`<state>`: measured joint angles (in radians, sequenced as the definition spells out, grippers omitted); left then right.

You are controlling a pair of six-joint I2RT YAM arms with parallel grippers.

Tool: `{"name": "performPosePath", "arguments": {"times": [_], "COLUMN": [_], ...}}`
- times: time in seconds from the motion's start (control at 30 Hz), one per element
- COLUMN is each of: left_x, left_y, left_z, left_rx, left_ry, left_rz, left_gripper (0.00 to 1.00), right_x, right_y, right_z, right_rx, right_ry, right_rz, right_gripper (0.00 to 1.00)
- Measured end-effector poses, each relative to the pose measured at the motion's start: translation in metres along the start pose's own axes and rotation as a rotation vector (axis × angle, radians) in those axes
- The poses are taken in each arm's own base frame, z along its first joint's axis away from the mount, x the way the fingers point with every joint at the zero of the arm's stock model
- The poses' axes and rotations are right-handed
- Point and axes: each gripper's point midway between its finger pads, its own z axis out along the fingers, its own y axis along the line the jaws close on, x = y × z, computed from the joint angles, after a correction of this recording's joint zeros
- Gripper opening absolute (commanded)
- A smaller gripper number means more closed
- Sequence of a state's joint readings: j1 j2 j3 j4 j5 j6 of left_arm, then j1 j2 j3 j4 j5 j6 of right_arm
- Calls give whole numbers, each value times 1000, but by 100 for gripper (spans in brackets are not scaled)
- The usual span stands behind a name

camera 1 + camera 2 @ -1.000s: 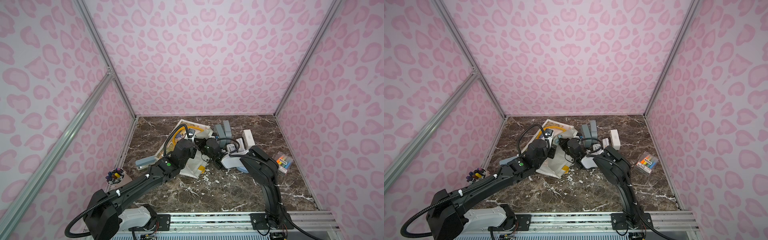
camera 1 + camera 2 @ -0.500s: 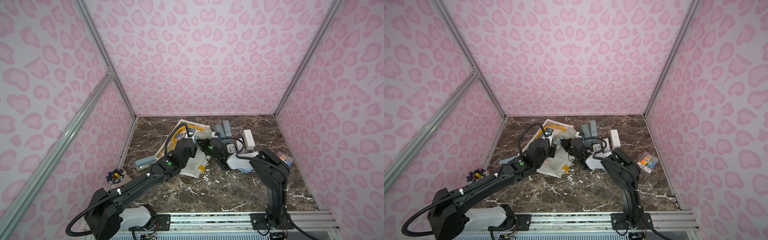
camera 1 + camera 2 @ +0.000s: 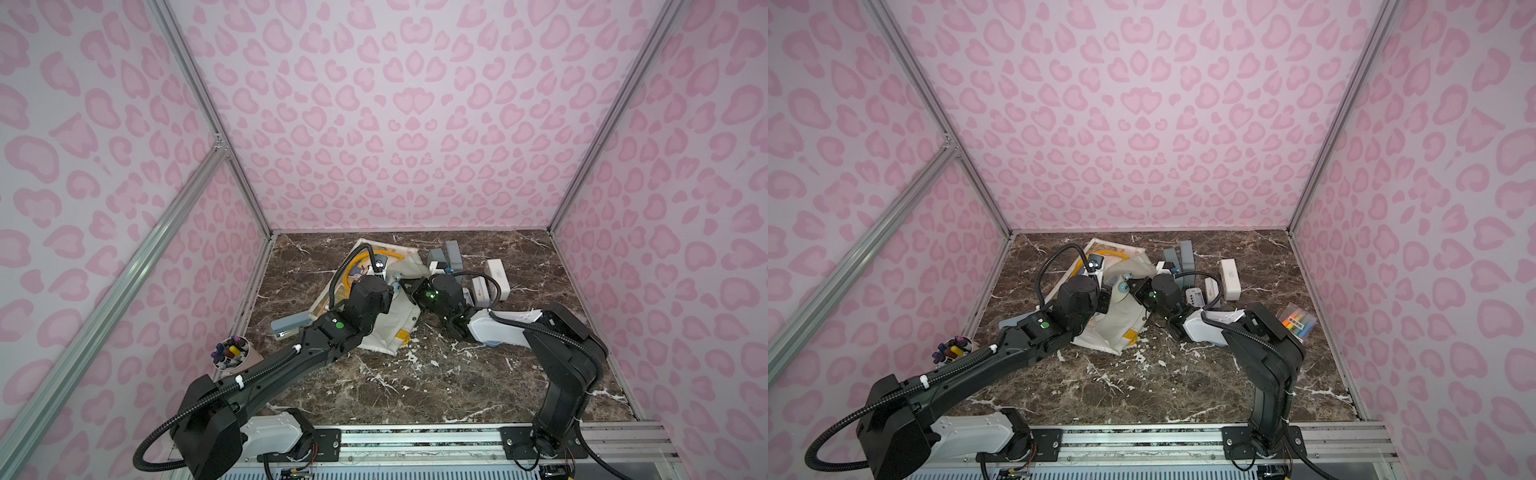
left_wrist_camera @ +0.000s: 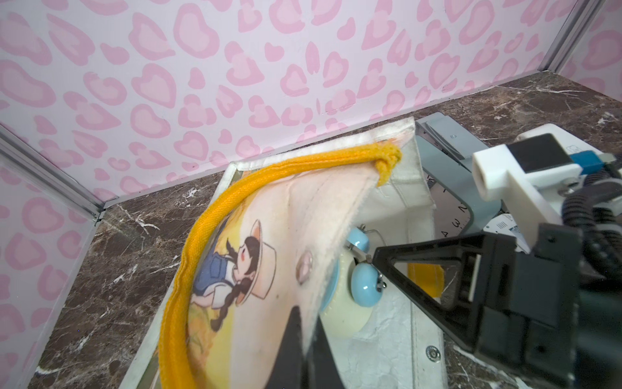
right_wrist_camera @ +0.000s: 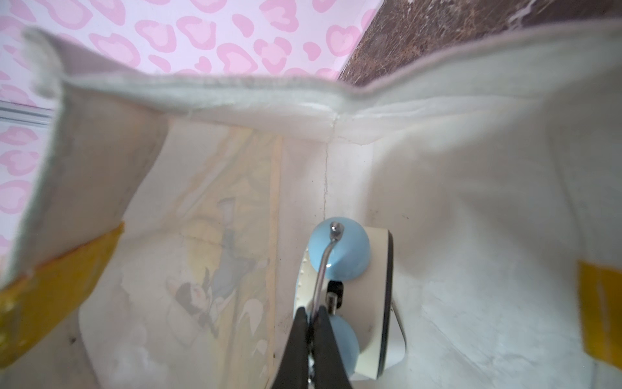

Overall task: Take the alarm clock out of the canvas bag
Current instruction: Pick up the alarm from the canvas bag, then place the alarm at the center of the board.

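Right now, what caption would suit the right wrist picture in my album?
Inside the canvas bag, the right gripper pinches the wire handle of the blue-belled alarm clock.

White canvas bag (image 3: 390, 332) with yellow strap handles (image 4: 208, 235) and yellow rim patches (image 5: 60, 283), its side printed with a cartoon girl (image 4: 235, 269) in a blue dress and white hat. The alarm clock (image 4: 346, 316) is cream with pale blue bells (image 5: 340, 249). The counter (image 3: 415, 386) is dark brown marble veined white; the walls (image 3: 395, 124) are pale pink with darker pink leopard spots. At the counter's right edge, a marker pack (image 3: 1298, 323) shows orange, yellow, green and blue.
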<state>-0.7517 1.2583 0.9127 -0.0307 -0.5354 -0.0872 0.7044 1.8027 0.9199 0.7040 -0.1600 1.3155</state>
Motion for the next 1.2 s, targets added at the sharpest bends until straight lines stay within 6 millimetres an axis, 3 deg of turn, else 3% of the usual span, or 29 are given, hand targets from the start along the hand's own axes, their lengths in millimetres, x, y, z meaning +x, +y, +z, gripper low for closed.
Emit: {"name": "performPosePath", "arguments": {"times": [0.5, 0.8, 1.03, 1.2], "left_x": [1, 3, 5, 6], "left_y": [7, 13, 16, 17], "left_z": [1, -1, -2, -3], "left_rx": [-32, -56, -64, -71], "left_ry": [0, 0, -1, 0], "left_rz": [-22, -26, -27, -26], "left_gripper": [3, 3, 3, 3], "right_x": [-9, -24, -29, -46], "right_y": [22, 4, 26, 26], "right_z": [-39, -68, -85, -103], "right_rx": [-55, -49, -130, -145], "right_ry": [15, -5, 1, -37], "right_rz": [-97, -114, -173, -194], "right_gripper": [0, 0, 0, 0]}}
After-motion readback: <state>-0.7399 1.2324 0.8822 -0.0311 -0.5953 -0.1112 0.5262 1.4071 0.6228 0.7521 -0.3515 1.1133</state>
